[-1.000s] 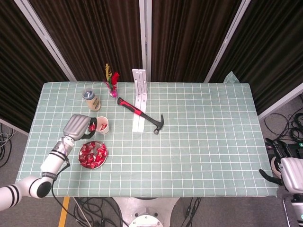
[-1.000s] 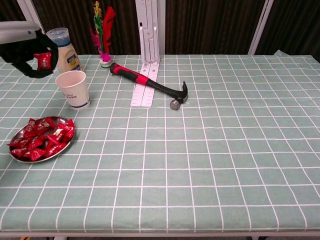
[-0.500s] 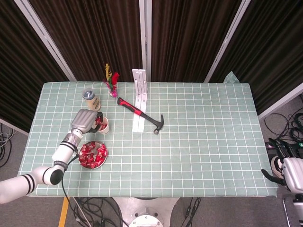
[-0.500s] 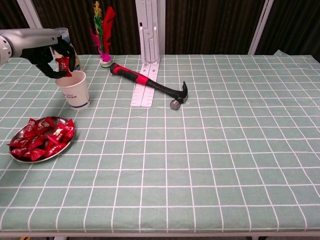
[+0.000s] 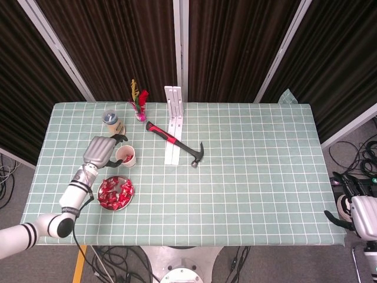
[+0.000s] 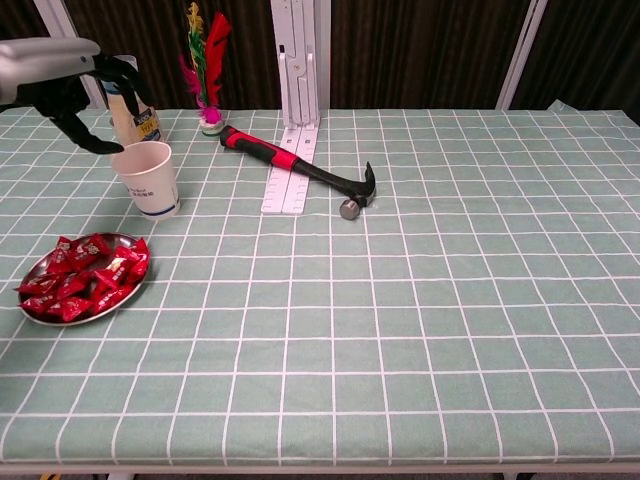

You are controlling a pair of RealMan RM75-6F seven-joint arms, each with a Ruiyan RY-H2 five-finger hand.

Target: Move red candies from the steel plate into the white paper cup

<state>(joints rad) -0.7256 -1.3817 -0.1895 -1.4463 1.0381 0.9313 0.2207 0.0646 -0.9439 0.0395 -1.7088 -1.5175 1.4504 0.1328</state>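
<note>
left hand (image 6: 85,95) released, fingers spread beside cup (image 6: 147,178) | candies (image 6: 85,277) on plate (image 6: 30,305) | right hand (image 5: 359,213) off counter, grip unclear

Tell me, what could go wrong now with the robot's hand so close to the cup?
The left hand hangs open right beside the white paper cup, fingers near its rim. Paper cups look light, so a small bump might tip it and spill the red candy inside. The bottle stands just behind the hand and could also get knocked. Reaching back to the steel plate, the fingers may push candies off its low edge.
</note>
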